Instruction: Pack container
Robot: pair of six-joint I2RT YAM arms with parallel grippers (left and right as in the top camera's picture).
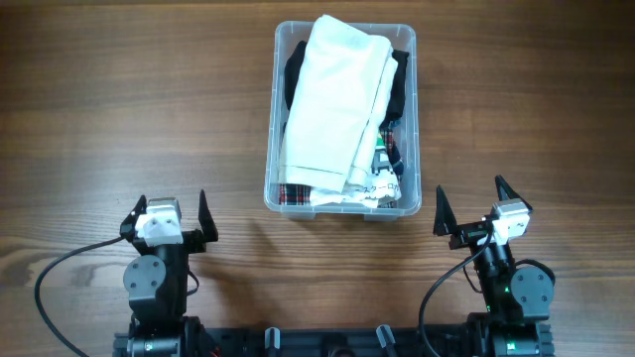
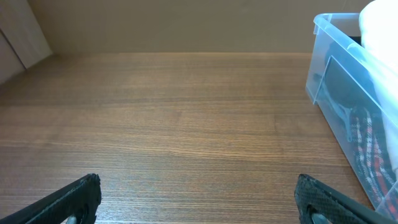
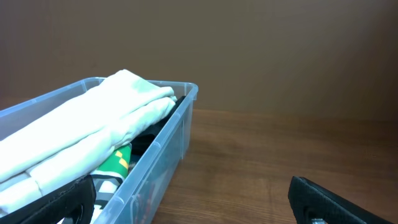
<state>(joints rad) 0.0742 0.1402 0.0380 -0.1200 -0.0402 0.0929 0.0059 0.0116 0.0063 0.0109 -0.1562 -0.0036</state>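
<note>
The clear plastic container (image 1: 270, 188) stands at the table's far middle, filled with folded garments. A white garment (image 1: 337, 99) lies on top, over black, plaid and green-patterned clothes. The container also shows in the left wrist view (image 2: 320, 74) at the right edge and in the right wrist view (image 3: 168, 146) at the left, with the white garment (image 3: 93, 124) rising above the rim. My left gripper (image 1: 171, 210) is open and empty near the front left (image 2: 198, 196). My right gripper (image 1: 472, 204) is open and empty near the front right (image 3: 193, 199), just right of the container.
The wooden table (image 1: 119, 109) spreads around the container. Black cables (image 1: 60, 268) loop from each gripper back toward the front edge. A light panel (image 2: 18, 37) stands at the far left in the left wrist view.
</note>
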